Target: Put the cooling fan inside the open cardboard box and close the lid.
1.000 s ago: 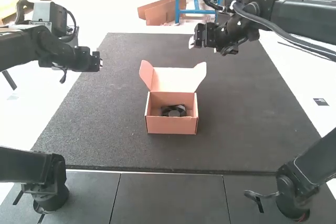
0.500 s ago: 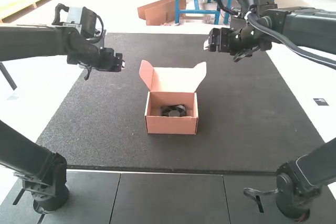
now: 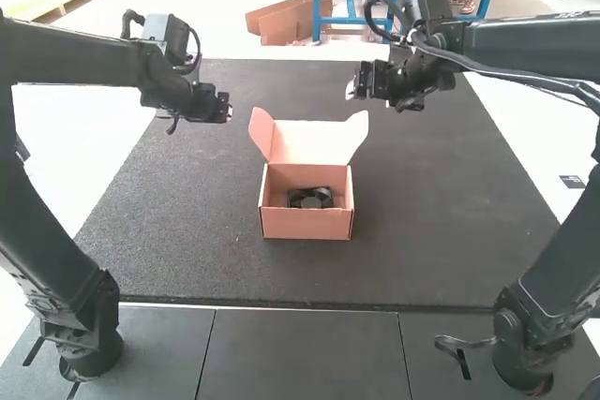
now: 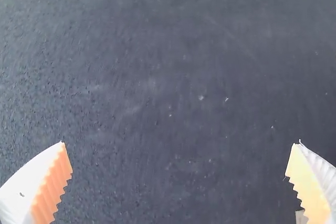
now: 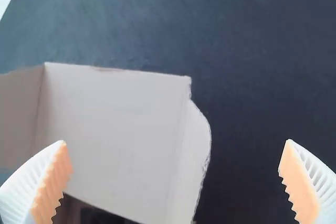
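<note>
Fan (image 3: 309,198) sits inside box (image 3: 307,219) (lid (image 3: 309,140) upright); left end effector (image 3: 224,109) and right end effector (image 3: 355,87) gape empty.

Both arms are chunky matte-black tubes on round black bases (image 3: 89,348). Left arm (image 3: 75,49) has a grey camera block (image 3: 159,27) at the wrist, right arm (image 3: 525,39) wears looped black cables (image 3: 389,7). Fingers (image 4: 21,203) are white and ribbed, with orange pads (image 5: 50,192).

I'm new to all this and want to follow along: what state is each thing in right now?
box: open, upright on the mat.
lid: standing up, side flaps spread.
fan: lying inside the box.
left gripper: open, empty, over the mat left of the lid.
right gripper: open, empty, in the air by the lid's right flap.
</note>
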### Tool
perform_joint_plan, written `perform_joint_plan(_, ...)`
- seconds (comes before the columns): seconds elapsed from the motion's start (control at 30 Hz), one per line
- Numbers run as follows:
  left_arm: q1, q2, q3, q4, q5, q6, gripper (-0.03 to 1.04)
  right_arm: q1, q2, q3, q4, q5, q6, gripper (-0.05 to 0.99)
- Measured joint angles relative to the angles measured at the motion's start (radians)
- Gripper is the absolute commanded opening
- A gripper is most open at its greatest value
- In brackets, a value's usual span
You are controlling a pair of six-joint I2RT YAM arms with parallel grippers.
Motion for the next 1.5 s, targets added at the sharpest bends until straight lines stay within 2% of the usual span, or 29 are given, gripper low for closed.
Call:
perform_joint_plan(0.23, -0.007, 0.053, 0.051, -0.002, 0.0, -0.004, 0.97, -0.001, 0.074, 0.097, -0.059, -0.043, 0.025, 0.9)
perform_joint_plan(0.53, -0.1, 0.06, 0.06, -0.021, 0.044, -0.027, 0.97, -0.029, 0.13, 0.162, -0.168, -0.087, 0.049, 0.89)
perform_joint_plan(0.7, -0.112, 0.06, 0.06, -0.03, 0.059, -0.035, 0.97, -0.03, 0.13, 0.167, -0.216, -0.121, 0.051, 0.84)
perform_joint_plan(0.97, -0.112, 0.06, 0.061, -0.031, 0.061, -0.041, 0.97, -0.03, 0.169, 0.167, -0.24, -0.155, 0.052, 0.55)
perform_joint_plan(1.2, -0.112, 0.06, 0.061, -0.031, 0.061, -0.041, 0.97, -0.03, 0.173, 0.167, -0.225, -0.154, 0.054, 0.42)
perform_joint_plan(1.47, -0.112, 0.059, 0.06, -0.038, 0.061, -0.041, 0.97, -0.03, 0.174, 0.167, -0.209, -0.151, 0.054, 0.19)
perform_joint_plan(1.5, -0.112, 0.06, 0.061, -0.038, 0.061, -0.041, 0.97, -0.03, 0.174, 0.167, -0.208, -0.151, 0.055, 0.18)
